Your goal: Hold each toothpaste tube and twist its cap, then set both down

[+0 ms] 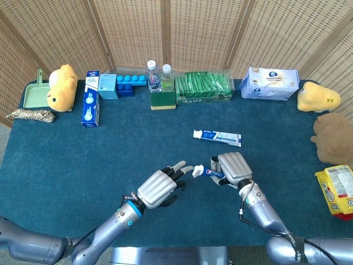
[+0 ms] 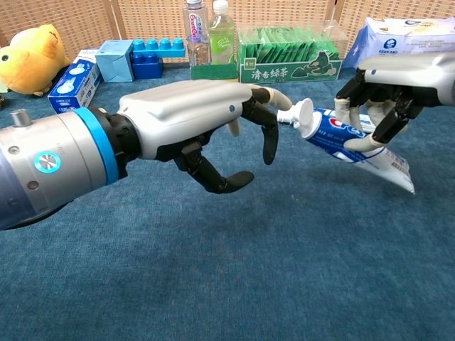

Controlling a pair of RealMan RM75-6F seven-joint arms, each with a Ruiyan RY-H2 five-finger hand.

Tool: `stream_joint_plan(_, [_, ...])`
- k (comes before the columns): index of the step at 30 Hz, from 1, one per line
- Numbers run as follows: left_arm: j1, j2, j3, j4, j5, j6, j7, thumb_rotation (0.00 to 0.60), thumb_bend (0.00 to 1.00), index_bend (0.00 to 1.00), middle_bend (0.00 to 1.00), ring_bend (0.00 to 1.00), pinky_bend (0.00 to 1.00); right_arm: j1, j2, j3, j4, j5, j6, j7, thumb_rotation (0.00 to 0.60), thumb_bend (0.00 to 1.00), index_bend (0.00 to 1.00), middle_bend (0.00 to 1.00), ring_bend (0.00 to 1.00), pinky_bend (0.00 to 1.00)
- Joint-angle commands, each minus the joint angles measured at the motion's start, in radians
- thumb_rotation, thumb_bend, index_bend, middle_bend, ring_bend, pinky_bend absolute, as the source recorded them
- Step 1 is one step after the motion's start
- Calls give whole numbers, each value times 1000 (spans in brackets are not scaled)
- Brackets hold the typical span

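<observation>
Gripping toothpaste tube (image 2: 348, 138) in right hand (image 2: 398, 89), cap (image 2: 298, 116) touching left hand (image 2: 192, 128) fingertips

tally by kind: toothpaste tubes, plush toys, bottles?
Toothpaste tubes: 2, one held in the right hand as tube, one lying on the table
Plush toys: 3
Bottles: 2
Total: 7

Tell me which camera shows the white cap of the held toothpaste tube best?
The chest view: the cap appears large and side-on, meeting the left robot hand's fingertips. The head view shows the cap only as a small white spot from above.
</observation>
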Motion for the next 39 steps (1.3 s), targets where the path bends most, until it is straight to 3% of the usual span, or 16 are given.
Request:
stream_joint_plan(1, [8, 14, 2, -14, 14, 11, -2, 600, 385, 426, 93, 0, 261, -1, 3, -1, 1, -1, -1, 3, 600, 454, 891, 736, 689, 688])
stream_joint_plan(16, [113, 192, 26, -152, 147, 146, -43, 600, 384, 406, 94, 0, 253, -35, 28, -50, 39, -86, 31, -14, 600, 453, 890, 735, 689, 677])
stream_joint_plan(24, [245, 353, 94, -229, 240, 282, -87, 600, 383, 394, 97, 0, 252, -62, 66, -112, 50, -140, 34, -71, 600, 452, 890, 732, 679, 665])
stream_joint_plan(32, [395, 485, 169, -255, 249, 402, -142, 600, 383, 381, 95, 0, 253, -82, 58, -141, 83, -135, 28, -100, 600, 453, 885, 727, 651, 629])
stream_joint_plan(39, [478, 541, 186, -241, 216, 446, -188, 600, 384, 378, 94, 0, 252, -96, 46, -155, 107, -125, 29, -126, 600, 445, 878, 720, 632, 595])
